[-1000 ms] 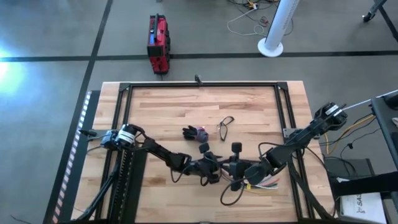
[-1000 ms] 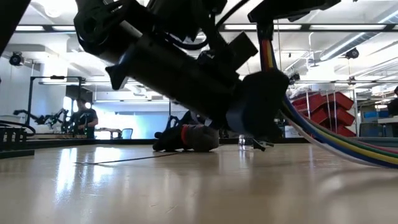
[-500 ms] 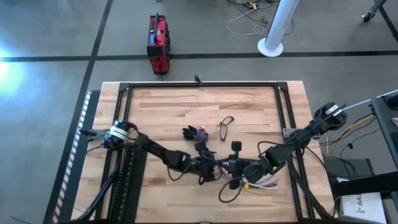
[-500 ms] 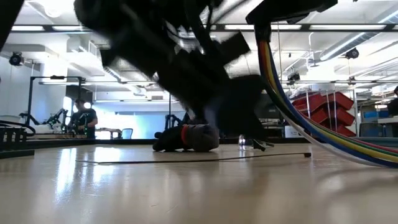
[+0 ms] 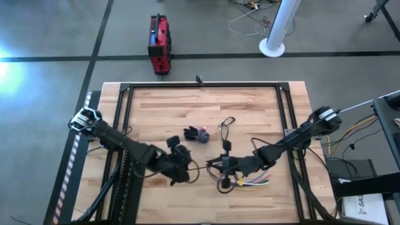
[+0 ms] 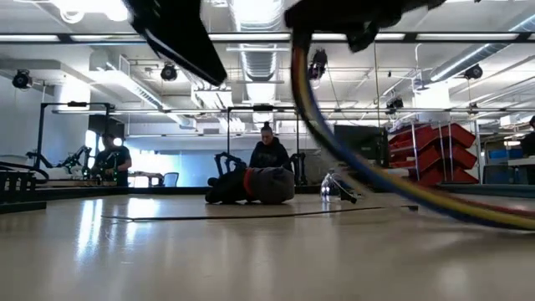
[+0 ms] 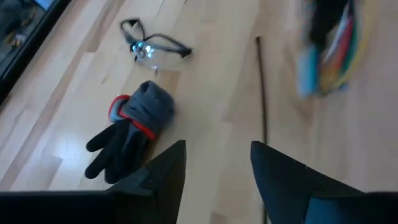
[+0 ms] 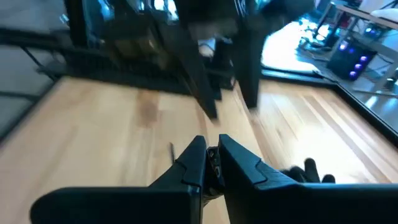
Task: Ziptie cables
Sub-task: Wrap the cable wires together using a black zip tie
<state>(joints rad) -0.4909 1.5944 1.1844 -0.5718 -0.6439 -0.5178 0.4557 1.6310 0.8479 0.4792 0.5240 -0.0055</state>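
The cables (image 5: 255, 181), a bundle of coloured wires, run from my right gripper (image 5: 221, 167) toward the table's right near part. That gripper is shut on them; the low view shows them (image 6: 376, 171) slanting down to the table. The ziptie (image 7: 261, 93), a thin dark strap, lies flat on the wood (image 6: 251, 216) between the two grippers. My left gripper (image 7: 214, 171) is open with nothing between its fingers, and stands left of the right gripper (image 5: 187, 170), its fingers toward the ziptie. My right gripper is shut on the cables near their left end (image 8: 212, 163); its own fingers hide the exact spot. That end is lifted. The bundle (image 6: 318, 109) slopes down from it, and the far part (image 5: 262, 181) lies on the table.
A dark glove with a red cuff (image 5: 197, 133) and a pair of safety glasses (image 5: 226, 125) lie at mid-table, beyond the grippers. A black frame (image 5: 200, 86) borders the tabletop. People (image 6: 267, 152) are in the room behind.
My left gripper has drawn back toward the table's left edge, away from my right gripper, which it was close against. My right gripper has gone a little toward the left with the cables; their lifted end has swung with it while the rest trails on the table.
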